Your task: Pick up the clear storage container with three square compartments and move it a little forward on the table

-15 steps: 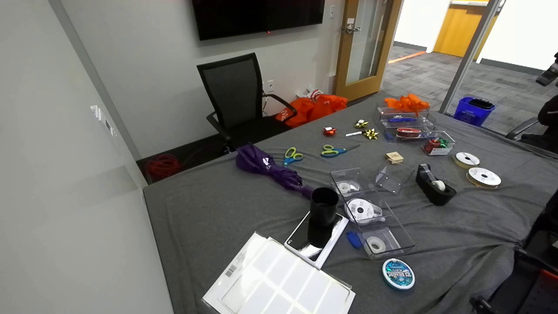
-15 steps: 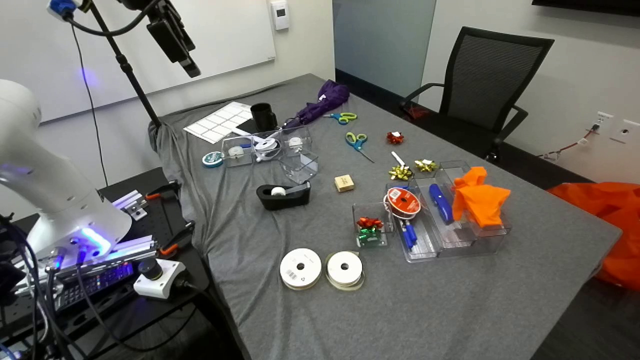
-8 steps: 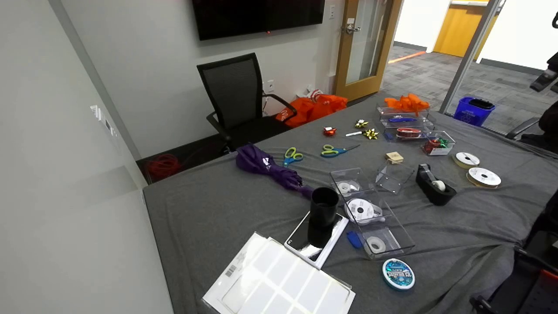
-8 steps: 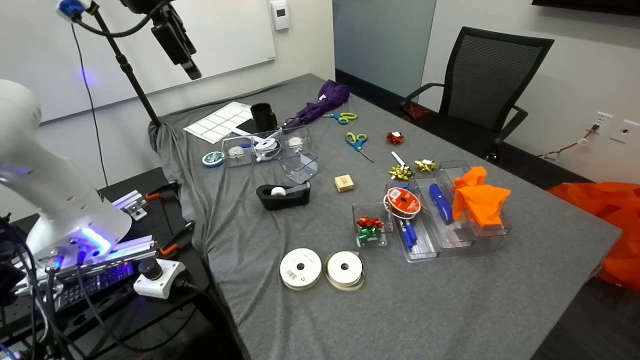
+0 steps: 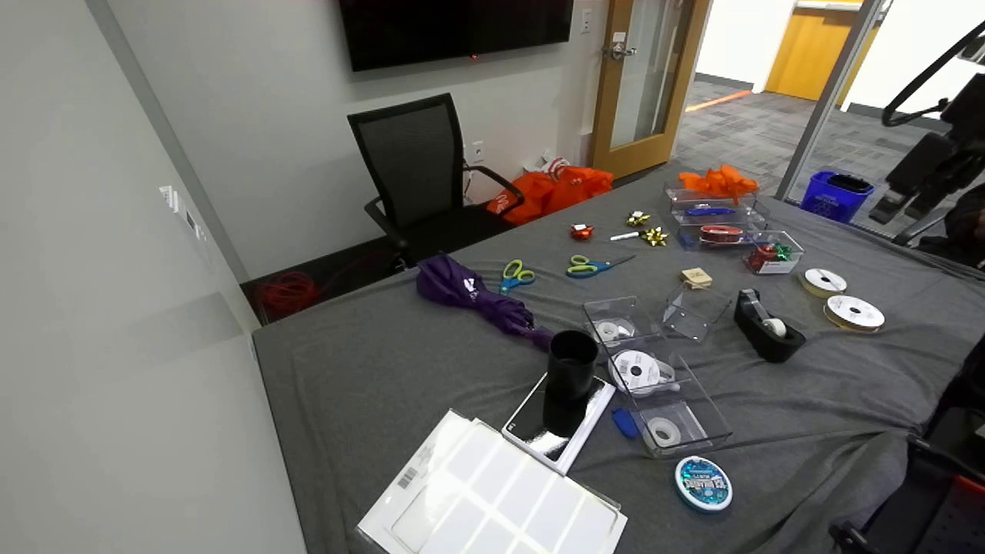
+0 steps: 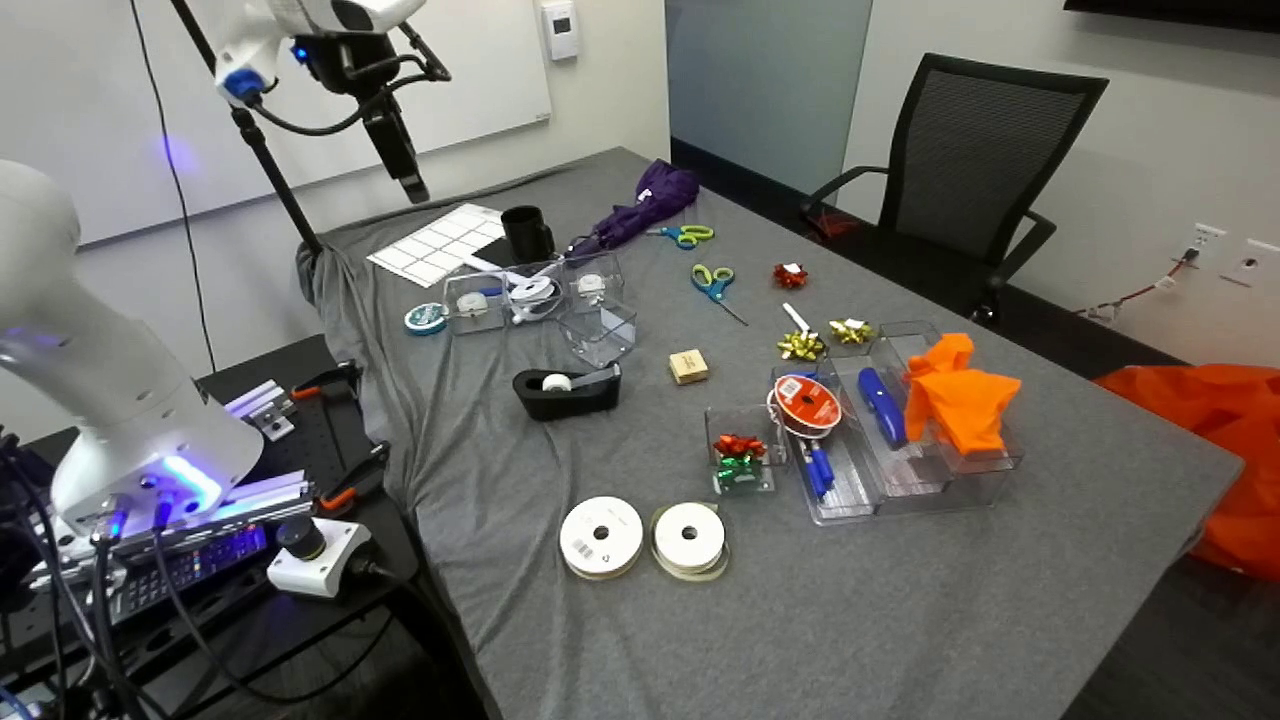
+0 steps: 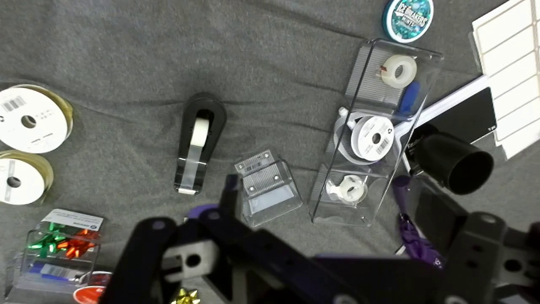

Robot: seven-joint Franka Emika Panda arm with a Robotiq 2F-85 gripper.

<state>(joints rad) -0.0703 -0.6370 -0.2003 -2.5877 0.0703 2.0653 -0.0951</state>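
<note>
A large table covered in dark grey cloth (image 6: 900, 600) stands before a white robot arm (image 6: 70, 340). The arm's black two-fingered gripper (image 7: 333, 200) hangs above the cloth, fingers spread wide, gripping and touching nothing. In both exterior views it is lower and farther over the table than in the earlier frames. The long, clear plastic, three-celled container (image 7: 382, 95) has not shifted; it rests on the cloth just beside a black cylindrical cup (image 7: 443, 152). A white ribbon spool (image 7: 367, 133) sits in its middle cell, a pale tape roll (image 7: 388, 72) in one end cell, a second pale tape roll (image 7: 359, 183) in the other.
</note>
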